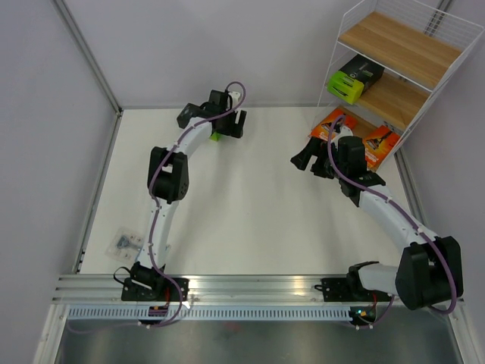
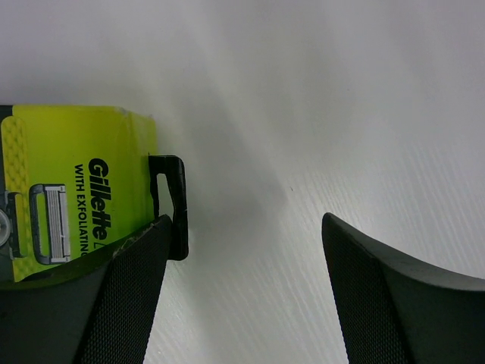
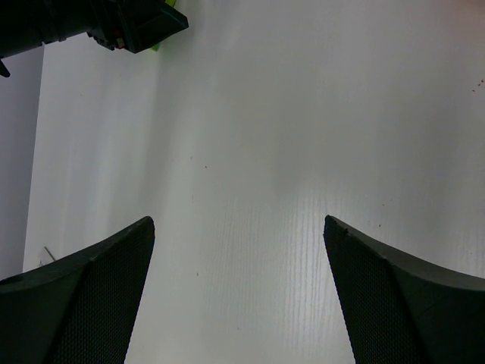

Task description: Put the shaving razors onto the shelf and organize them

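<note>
One clear pack [image 1: 126, 242] lies near-left on the surface [image 1: 250, 220], right end effector [image 3: 239, 227] gaping wide, two orange cards [image 1: 333, 125] by the shelf [image 1: 402, 45], left end effector [image 2: 246, 224] wide beside one green box [image 2: 76, 189], a second box [image 1: 353, 80] on the middle board.

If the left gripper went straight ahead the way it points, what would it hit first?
Likely bare table between its fingers; the lime-green razor pack lies off-centre, so one finger may clip its edge. Depth is unclear.
</note>
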`<state>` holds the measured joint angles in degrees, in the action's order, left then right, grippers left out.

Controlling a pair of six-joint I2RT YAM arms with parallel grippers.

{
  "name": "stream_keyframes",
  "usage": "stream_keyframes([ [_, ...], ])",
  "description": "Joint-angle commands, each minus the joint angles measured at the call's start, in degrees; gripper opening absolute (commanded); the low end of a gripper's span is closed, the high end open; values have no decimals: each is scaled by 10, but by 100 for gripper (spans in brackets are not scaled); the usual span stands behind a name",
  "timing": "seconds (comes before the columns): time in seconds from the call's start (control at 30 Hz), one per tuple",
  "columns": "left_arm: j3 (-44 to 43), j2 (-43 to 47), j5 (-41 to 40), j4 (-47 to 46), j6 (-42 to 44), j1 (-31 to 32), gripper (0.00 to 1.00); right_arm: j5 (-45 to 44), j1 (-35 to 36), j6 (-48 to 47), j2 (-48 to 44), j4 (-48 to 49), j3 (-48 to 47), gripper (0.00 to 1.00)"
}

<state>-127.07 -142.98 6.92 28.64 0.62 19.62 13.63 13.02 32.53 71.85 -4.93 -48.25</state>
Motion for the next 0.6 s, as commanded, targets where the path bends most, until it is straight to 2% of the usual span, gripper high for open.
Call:
stream_keyframes([
  [0.0,-33,-16,-20,-3,-28,-2,85,-8,2,-13,5,7,2,98],
  [0.23,-49,-34,21,1,-30,-2,86,-6,2,-13,22,10,-4,98],
  [0.43,-60,-48,-57,0,-32,-3,87,-5,2,-14,28,14,-4,98],
  [0.57,-90,-65,-49,1,-32,-2,90,-4,2,-16,36,17,-8,98],
])
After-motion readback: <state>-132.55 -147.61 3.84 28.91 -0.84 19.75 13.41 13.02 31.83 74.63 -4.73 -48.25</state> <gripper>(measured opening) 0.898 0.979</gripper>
